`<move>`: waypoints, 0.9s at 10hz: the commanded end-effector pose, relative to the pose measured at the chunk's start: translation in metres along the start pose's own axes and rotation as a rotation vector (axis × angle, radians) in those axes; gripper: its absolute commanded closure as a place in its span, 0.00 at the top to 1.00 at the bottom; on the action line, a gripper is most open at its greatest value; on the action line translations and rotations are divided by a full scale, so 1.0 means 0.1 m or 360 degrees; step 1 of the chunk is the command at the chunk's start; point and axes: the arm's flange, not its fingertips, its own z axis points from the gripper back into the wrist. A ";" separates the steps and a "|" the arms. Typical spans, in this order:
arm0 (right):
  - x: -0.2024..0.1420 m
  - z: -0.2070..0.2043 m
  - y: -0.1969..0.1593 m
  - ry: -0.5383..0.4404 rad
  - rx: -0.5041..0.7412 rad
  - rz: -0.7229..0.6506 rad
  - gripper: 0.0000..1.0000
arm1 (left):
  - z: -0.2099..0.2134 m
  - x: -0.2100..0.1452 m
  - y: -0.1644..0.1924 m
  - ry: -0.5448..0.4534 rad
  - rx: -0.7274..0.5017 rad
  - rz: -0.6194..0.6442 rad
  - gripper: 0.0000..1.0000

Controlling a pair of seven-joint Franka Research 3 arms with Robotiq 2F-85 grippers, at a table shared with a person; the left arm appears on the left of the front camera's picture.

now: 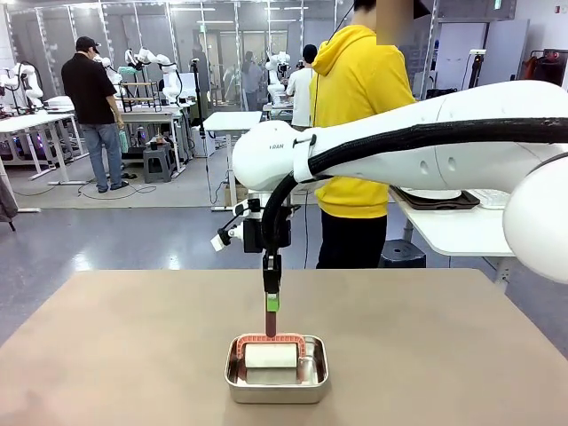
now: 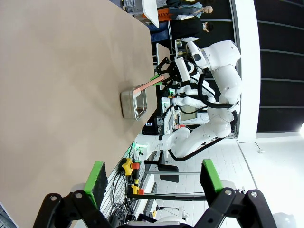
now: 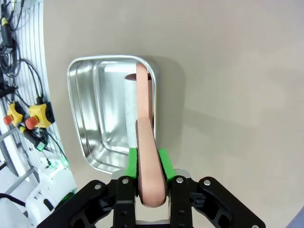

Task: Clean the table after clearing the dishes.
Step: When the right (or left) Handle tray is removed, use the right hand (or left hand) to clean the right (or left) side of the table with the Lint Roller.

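Tan counter [image 1: 106, 337] carries one steel pan [image 1: 232, 380], set directly below the right jaws. Right jaws are clamped on the pink handle [image 1: 271, 325] of a roller, green pads [image 3: 164, 159] pressed to either side. Its white roll [image 1: 271, 356] lies inside the pan. Left jaws stand wide, holding nothing, by the counter's edge, with the pan well ahead of them. Beyond the right jaws, a person in a yellow hoodie [image 1: 355, 106] stands at the far side.
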 end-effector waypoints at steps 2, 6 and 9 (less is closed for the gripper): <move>-0.23 0.56 0.48 0.0000 -0.0138 -0.0137 0.03 | 0.01 -0.02 0.00 -0.0002 0.0006 -0.0014 1.00; -0.93 0.88 0.58 -0.0234 -0.0240 -0.0667 0.03 | 0.01 -0.02 0.00 -0.0002 0.0006 -0.0014 1.00; -1.80 0.85 0.55 -0.0640 -0.0249 -0.1294 0.03 | 0.01 -0.02 0.00 -0.0002 0.0006 -0.0014 1.00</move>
